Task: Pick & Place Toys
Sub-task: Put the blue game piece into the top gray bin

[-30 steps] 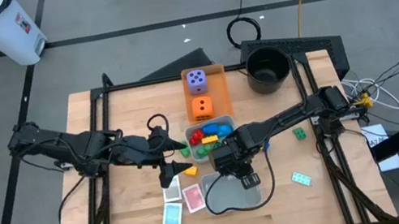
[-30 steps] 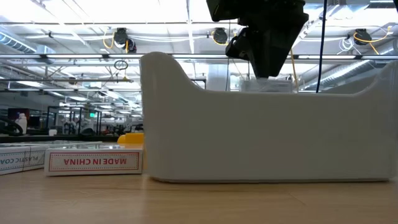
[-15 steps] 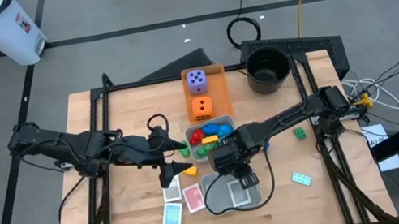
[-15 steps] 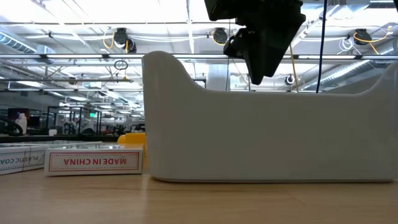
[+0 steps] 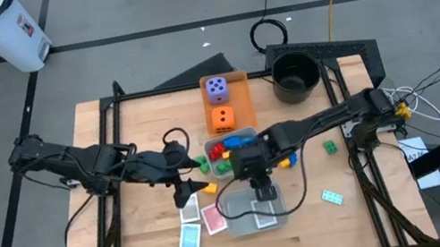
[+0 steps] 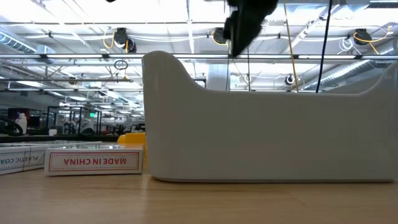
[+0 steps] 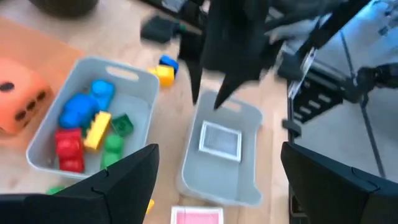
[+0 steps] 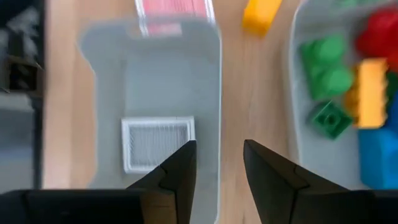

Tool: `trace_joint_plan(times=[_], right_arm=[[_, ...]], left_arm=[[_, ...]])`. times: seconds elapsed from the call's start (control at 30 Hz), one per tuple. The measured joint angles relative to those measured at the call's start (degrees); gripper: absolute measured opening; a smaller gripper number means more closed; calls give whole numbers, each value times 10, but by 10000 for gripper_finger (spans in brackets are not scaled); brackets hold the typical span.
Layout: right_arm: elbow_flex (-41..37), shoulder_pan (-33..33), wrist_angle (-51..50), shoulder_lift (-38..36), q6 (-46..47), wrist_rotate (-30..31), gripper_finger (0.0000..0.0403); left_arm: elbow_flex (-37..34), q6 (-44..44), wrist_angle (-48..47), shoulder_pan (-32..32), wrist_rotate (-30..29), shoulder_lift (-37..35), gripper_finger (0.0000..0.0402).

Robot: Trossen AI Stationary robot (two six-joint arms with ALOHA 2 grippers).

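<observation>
A white card (image 5: 264, 217) is now seen lying flat inside the near grey tray (image 5: 236, 226), where a second ago that spot was empty. The right gripper (image 5: 264, 191) has been raised and drawn back toward the brick tray (image 5: 244, 131); its fingers are parted with nothing between them, so the card has been released. One placement is judged complete. The left gripper (image 5: 190, 172) is held wide apart and empty beside the bricks, unmoved. A pink card (image 5: 213, 219), a teal card (image 5: 190, 238) and another card (image 5: 189, 208) are left on the table beside the tray, and a green brick (image 5: 331, 147) and a flat teal brick (image 5: 332, 197) remain well apart on the right.
</observation>
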Motion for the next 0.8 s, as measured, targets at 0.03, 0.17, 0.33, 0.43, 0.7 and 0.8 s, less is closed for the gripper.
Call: trace_joint_plan(times=[0.03, 0.17, 0.33, 0.43, 0.7, 0.8], right_arm=[[0, -2, 11, -10, 0, 0, 125], [0, -9, 41, -42, 0, 37, 125], [0, -13, 3, -75, 20, 151, 125], [0, -17, -37, -88, 39, 195, 125], [-1, -21, -139, -121, 106, 208, 125], [-2, -21, -187, -129, 121, 208, 126]], left_arm=[[0, -3, -8, -1, 7, 0, 340], [-1, -22, -67, -18, 9, 0, 340], [-37, -69, -75, -41, 8, 0, 340], [-62, -98, -64, -58, 8, 0, 340], [-138, -146, 24, -83, -1, 0, 340], [-156, -159, 42, -89, -15, 0, 340]])
